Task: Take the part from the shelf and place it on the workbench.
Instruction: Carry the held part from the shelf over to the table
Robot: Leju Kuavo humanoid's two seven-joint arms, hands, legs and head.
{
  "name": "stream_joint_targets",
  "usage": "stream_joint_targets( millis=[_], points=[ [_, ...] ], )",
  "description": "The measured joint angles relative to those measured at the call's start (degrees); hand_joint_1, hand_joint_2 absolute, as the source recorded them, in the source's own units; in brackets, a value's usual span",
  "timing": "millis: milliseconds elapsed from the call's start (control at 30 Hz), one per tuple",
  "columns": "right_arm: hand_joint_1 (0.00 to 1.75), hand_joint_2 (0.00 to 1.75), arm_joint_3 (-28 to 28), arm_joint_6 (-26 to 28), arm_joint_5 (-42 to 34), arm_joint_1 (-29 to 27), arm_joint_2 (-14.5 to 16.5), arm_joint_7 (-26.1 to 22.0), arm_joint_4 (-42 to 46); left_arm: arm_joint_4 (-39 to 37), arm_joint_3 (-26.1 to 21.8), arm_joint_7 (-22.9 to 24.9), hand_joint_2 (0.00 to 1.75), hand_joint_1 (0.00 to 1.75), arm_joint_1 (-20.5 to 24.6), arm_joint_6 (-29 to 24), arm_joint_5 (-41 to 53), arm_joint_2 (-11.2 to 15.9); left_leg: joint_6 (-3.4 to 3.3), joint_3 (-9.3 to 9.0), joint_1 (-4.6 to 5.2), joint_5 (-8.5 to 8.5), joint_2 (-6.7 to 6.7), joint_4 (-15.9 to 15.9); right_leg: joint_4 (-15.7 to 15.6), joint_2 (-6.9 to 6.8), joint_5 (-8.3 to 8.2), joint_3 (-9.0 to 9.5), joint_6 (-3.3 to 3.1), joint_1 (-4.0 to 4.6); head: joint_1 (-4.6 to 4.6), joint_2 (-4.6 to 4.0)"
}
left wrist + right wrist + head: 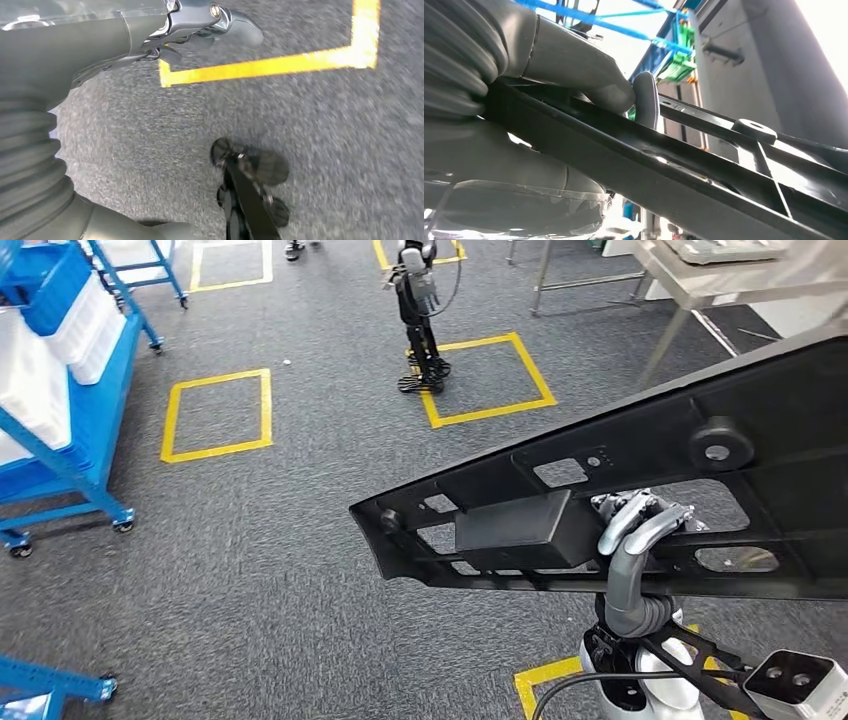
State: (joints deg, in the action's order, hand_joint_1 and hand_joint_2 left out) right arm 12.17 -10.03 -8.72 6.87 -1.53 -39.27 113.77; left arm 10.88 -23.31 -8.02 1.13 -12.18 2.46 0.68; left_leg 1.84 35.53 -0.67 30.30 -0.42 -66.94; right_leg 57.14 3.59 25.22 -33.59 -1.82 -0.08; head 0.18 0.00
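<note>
1. I see my right hand [640,530] gripping the long black moulded plastic part [560,530], fingers curled over one of its ribs near the middle of the piece.
2. From the right wrist camera, the thick grey thumb [574,70] presses on the part's upper edge [704,170] and one finger [646,100] hooks over the rail, so the grasp is firm on both sides.
3. The part is carried in the air above the grey carpeted floor [280,560]; its narrow tip points toward the blue wheeled shelf rack [70,430], well apart from it, and the wide end runs off the picture's right edge.
4. The metal-legged surface [720,280] stands beyond the part, well apart from it.
5. Yellow taped squares [218,415] mark the floor between the rack and the part; another humanoid robot [420,310] stands at the corner of one square beyond the part.
6. My left hand [200,25] hangs over the carpet near a yellow tape corner [260,65], holding nothing; its fingers are spread.
</note>
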Motion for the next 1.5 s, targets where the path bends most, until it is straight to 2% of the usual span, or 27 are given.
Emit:
stream_joint_targets(
  millis=[67,100,200,267,333,367,400,433,467,533,600,700,767,833,900,933,967,1067,1133,1200,1267,1300,1333,1400,1433,1467,1500],
  points=[
    [1.75,1.75,-0.4,-0.4,-0.5,-0.2,0.0,0.0,0.1,0.0,0.0,-0.6,1.75,0.00,0.1,0.7,0.0,0.0,-0.37,-3.36,-0.04,-2.81,-1.84,7.5,0.3,1.30,0.06,-0.09,0.44,0.08,0.03,0.00],
    [1.75,1.75,-0.5,-0.6,-0.7,-0.3,-0.1,0.0,0.1,0.0,0.0,-1.0,1.75,0.00,0.1,1.0,0.0,0.0,-0.60,-4.18,0.00,-3.19,-2.47,9.4,0.4,1.86,0.01,-0.25,0.76,0.04,0.03,0.00],
    [1.75,1.75,-0.6,-1.2,-0.8,-0.6,-0.1,0.0,0.1,0.1,-0.3,-2.5,1.75,0.00,0.5,1.8,-0.3,-0.1,-1.57,-4.50,0.08,-3.30,-1.60,10.2,0.4,2.66,-0.13,-0.67,1.81,-0.18,0.03,0.00],
    [1.75,1.75,-0.6,-1.3,-0.9,-0.6,-0.2,0.0,0.1,0.1,-0.6,-2.9,1.75,0.00,0.7,2.0,-0.3,-0.2,-2.37,-4.69,-0.03,-3.77,-0.47,10.8,3.2,0.44,1.77,-2.00,2.26,-0.10,0.21,0.00],
    [1.75,1.75,-0.5,-1.5,-0.9,-0.5,-0.3,0.0,0.0,0.1,-0.9,-3.0,1.75,0.00,0.6,2.0,-0.4,-0.2,-2.76,-4.64,0.12,-3.92,0.65,11.0,10.4,-2.24,5.61,-5.35,2.59,-0.19,0.38,0.00],
    [1.75,1.75,-0.5,-1.6,-0.9,-0.5,-0.3,0.0,-0.1,0.1,-1.0,-3.1,1.75,0.00,0.5,2.0,-0.4,-0.2,-2.80,-4.58,0.21,-3.89,1.22,10.9,14.2,-2.73,7.15,-7.14,2.76,-0.31,0.38,0.00],
    [1.75,1.75,-0.4,-1.9,-1.0,-0.5,-0.3,0.0,-0.3,0.1,-1.1,-3.1,1.75,0.00,0.4,2.0,-0.4,-0.2,-2.81,-4.55,0.27,-3.86,1.82,10.9,16.6,-2.96,7.78,-8.29,2.90,-0.43,0.38,0.00],
    [1.75,1.75,-0.3,-2.1,-1.0,-0.5,-0.5,0.0,-0.4,0.1,-1.2,-3.1,1.75,0.00,0.4,2.0,-0.4,-0.2,-2.79,-4.54,0.29,-3.80,2.40,10.9,16.9,-3.11,7.31,-8.35,2.99,-0.52,0.38,0.00],
    [1.75,1.75,-0.2,-2.2,-1.0,-0.5,-0.6,0.0,-0.5,0.1,-1.2,-3.0,1.75,0.00,0.5,2.0,-0.4,-0.3,-2.72,-4.57,0.30,-3.72,2.91,10.8,14.7,-3.37,5.86,-7.14,3.00,-0.59,0.39,0.00],
    [1.75,1.75,0.0,-2.3,-1.0,-0.2,-0.8,0.0,-0.5,0.1,-1.2,-2.7,1.75,0.00,0.6,1.8,-0.2,-0.3,-2.41,-4.72,0.40,-3.45,3.81,10.7,6.3,-5.17,2.43,-2.66,2.73,-0.47,0.39,0.00],
    [1.75,1.75,0.3,-2.3,-0.9,0.3,-1.0,0.0,-0.5,0.1,-1.2,-2.3,1.75,0.00,0.6,1.6,0.0,-0.4,-1.88,-4.86,0.62,-3.12,4.59,10.4,0.9,-6.59,0.98,0.09,2.19,-0.04,0.33,0.00],
    [1.75,1.75,0.6,-2.3,-0.9,0.4,-1.2,0.0,-0.5,0.1,-1.3,-1.9,1.75,0.00,0.7,1.5,0.0,-0.4,-0.94,-5.14,0.63,-2.70,5.56,10.4,0.0,-5.47,0.84,0.31,1.40,0.12,0.29,0.00],
    [1.75,1.75,0.8,-2.3,-0.9,0.6,-1.3,0.0,-0.4,0.1,-1.4,-1.9,1.75,0.00,0.8,1.4,0.0,-0.5,-0.34,-4.48,0.38,-1.16,4.06,8.4,-0.4,-4.49,0.57,0.51,0.80,-0.17,0.24,0.00],
    [1.75,1.75,1.1,-2.5,-0.8,0.6,-1.4,0.0,-0.3,0.1,-1.6,-1.8,1.75,0.00,0.7,1.2,-0.2,-0.6,0.07,-1.50,0.12,2.44,1.65,1.7,-0.5,-3.52,0.47,0.62,0.40,-0.23,0.17,0.00],
    [1.75,1.75,1.5,-2.7,-0.5,0.5,-1.4,0.0,-0.3,0.1,-2.0,-1.8,1.75,0.00,0.5,1.0,-0.4,-0.7,0.30,2.12,0.05,5.12,0.91,-5.7,-0.4,-2.31,0.50,0.60,0.26,-0.13,0.15,0.00],
    [1.75,1.75,1.7,-2.8,-0.2,0.4,-1.4,0.0,-0.4,0.1,-2.2,-1.8,1.75,0.00,0.4,0.9,-0.5,-0.7,0.34,2.87,0.04,4.91,0.85,-7.0,-0.3,-1.64,0.53,0.61,0.27,-0.11,0.14,0.00],
    [1.75,1.75,2.0,-2.8,0.2,0.3,-1.4,0.0,-0.4,0.1,-2.3,-1.9,1.75,0.00,0.3,0.8,-0.5,-0.7,0.32,2.50,0.01,3.53,0.79,-5.8,-0.2,-0.96,0.57,0.64,0.32,-0.12,0.13,0.00],
    [1.75,1.75,2.8,-2.6,1.5,0.1,-1.4,0.0,-0.3,0.1,-2.5,-2.0,1.75,0.00,0.3,0.9,0.2,-0.7,0.00,-2.44,-0.29,-2.17,-1.43,5.8,0.3,0.95,0.80,0.64,0.80,-0.18,0.14,0.00],
    [1.75,1.75,3.0,-2.2,2.2,0.0,-1.4,0.0,-0.2,0.1,-2.5,-2.0,1.75,0.00,0.4,1.0,0.7,-0.7,-0.41,-3.89,-0.29,-2.91,-2.82,9.3,0.5,1.92,0.73,0.26,1.40,-0.22,0.15,0.00],
    [1.75,1.75,3.1,-2.0,2.6,-0.1,-1.4,0.0,0.1,0.1,-2.5,-1.8,1.75,0.00,0.7,1.6,1.0,-0.8,-1.12,-3.98,-0.16,-3.05,-2.15,9.6,0.4,2.65,0.54,-0.07,2.11,-0.36,0.16,0.00],
    [1.75,1.75,3.1,-2.0,2.8,0.0,-1.4,0.1,0.5,0.1,-2.5,-1.7,1.75,0.00,1.0,2.2,1.2,-0.8,-2.00,-4.16,-0.20,-3.41,-1.04,10.0,1.9,0.93,1.63,-0.84,2.67,-0.32,0.30,0.00],
    [1.75,1.75,3.2,-2.0,2.8,0.3,-1.4,0.1,0.6,0.1,-2.5,-1.7,1.75,0.00,1.0,2.5,1.2,-0.8,-2.38,-4.18,-0.21,-3.56,-0.44,10.2,4.3,-0.52,3.08,-1.95,2.90,-0.28,0.39,0.00],
    [1.75,1.75,3.2,-2.0,2.9,0.5,-1.4,0.2,0.7,0.1,-2.5,-1.7,1.75,0.00,1.0,2.8,1.2,-0.8,-2.58,-4.17,-0.08,-3.58,0.16,10.3,7.8,-1.98,4.95,-3.60,3.10,-0.30,0.49,0.00],
    [1.75,1.75,3.3,-2.0,2.9,1.1,-1.4,0.5,0.6,0.1,-2.5,-1.8,1.75,0.00,1.0,3.4,1.2,-0.8,-2.77,-4.10,0.13,-3.52,1.42,10.3,15.3,-2.94,7.98,-7.13,3.44,-0.49,0.56,0.00],
    [1.75,1.75,3.3,-2.0,2.7,1.4,-1.4,0.7,0.5,0.1,-2.5,-1.9,1.75,0.00,1.0,3.6,1.2,-0.8,-2.79,-4.10,0.19,-3.48,2.05,10.2,17.0,-3.04,8.19,-7.93,3.53,-0.56,0.57,0.00],
    [1.75,1.75,3.3,-2.1,2.6,1.8,-1.4,0.9,0.3,0.1,-2.5,-1.9,1.75,0.00,1.1,3.9,1.2,-0.8,-2.77,-4.13,0.23,-3.44,2.63,10.2,16.3,-3.17,7.27,-7.55,3.54,-0.61,0.57,0.00],
    [1.75,1.75,3.3,-2.1,2.4,2.3,-1.4,1.1,0.1,0.1,-2.5,-2.0,1.75,0.00,1.1,4.1,1.2,-0.8,-2.71,-4.21,0.25,-3.38,3.18,10.2,13.3,-3.53,5.48,-5.96,3.44,-0.62,0.57,0.00]
  ],
)
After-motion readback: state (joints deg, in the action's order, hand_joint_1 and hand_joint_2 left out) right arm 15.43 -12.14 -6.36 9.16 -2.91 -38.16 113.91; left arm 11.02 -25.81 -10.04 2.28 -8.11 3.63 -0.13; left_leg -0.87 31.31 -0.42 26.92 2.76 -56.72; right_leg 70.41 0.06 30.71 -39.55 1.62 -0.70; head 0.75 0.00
